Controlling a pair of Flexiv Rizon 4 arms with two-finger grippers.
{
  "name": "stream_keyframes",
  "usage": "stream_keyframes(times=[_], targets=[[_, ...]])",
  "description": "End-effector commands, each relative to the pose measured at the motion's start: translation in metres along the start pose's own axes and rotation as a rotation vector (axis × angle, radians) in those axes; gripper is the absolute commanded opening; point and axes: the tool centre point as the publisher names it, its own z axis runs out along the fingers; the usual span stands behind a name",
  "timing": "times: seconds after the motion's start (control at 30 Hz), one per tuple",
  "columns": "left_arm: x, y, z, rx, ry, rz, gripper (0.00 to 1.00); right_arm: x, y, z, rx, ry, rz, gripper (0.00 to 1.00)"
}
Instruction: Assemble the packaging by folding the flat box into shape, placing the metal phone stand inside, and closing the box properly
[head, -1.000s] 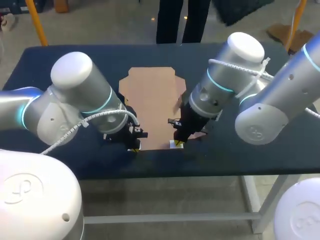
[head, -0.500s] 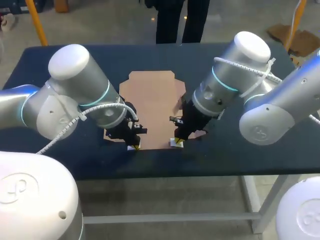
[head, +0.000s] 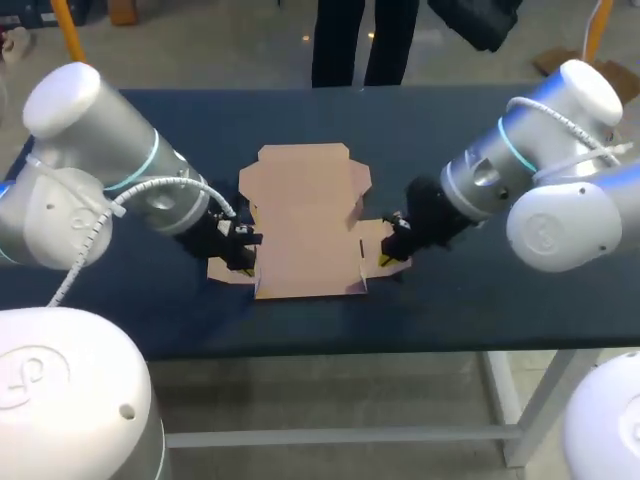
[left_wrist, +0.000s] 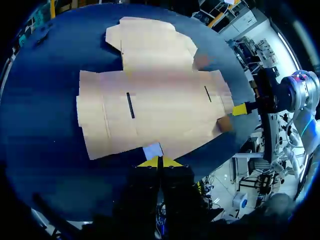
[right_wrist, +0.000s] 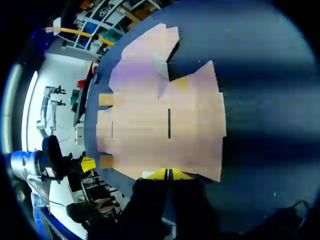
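Only close-up: slits (left_wrist: 130, 105) in box (left_wrist: 165, 120)

Robot lab bench, not a home or a shop.
Shows in the bulky white-and-silver left arm (head: 85, 175) and right arm (head: 550, 190), each with a lit teal ring (head: 512, 150) at a joint and a white cable (head: 160, 187) tied along it, reaching over a plain dark blue table (head: 470, 300) on a bare metal frame (head: 350, 436), with a flat cardboard box (head: 305, 225) lying on top.
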Motion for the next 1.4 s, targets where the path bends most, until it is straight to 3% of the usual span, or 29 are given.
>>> stream_keyframes(times=[0.03,0.1,0.13,0.17,0.2,0.23,0.3,0.33,0.97,1.4], targets=[[-0.006,-0.003,-0.016,0.005,0.012,0.004,0.26,-0.007,0.008,-0.022,0.185,0.095,-0.002,0.18],[-0.006,-0.004,-0.018,0.008,0.012,0.007,0.43,-0.008,0.010,-0.026,0.186,0.099,0.005,0.29],[-0.006,-0.006,-0.020,0.012,0.009,0.007,0.57,-0.009,0.012,-0.028,0.188,0.102,0.006,0.35],[-0.006,-0.007,-0.021,0.013,0.004,0.008,0.80,-0.010,0.014,-0.030,0.200,0.114,0.003,0.40],[-0.006,-0.008,-0.022,0.015,0.000,0.010,0.93,-0.010,0.016,-0.031,0.197,0.112,0.008,0.45],[-0.007,-0.010,-0.024,0.017,-0.002,0.009,1.00,-0.011,0.018,-0.033,0.196,0.108,0.012,0.52],[-0.008,-0.012,-0.027,0.018,-0.004,0.008,1.00,-0.012,0.022,-0.036,0.200,0.109,0.015,0.87],[-0.009,-0.014,-0.029,0.020,-0.004,0.007,1.00,-0.012,0.025,-0.038,0.196,0.103,0.022,1.00],[-0.033,-0.047,-0.067,0.020,0.061,-0.025,1.00,-0.021,0.063,-0.075,0.189,0.145,0.097,1.00],[-0.033,-0.047,-0.067,0.020,0.061,-0.025,1.00,-0.021,0.063,-0.075,0.189,0.145,0.097,1.00]])
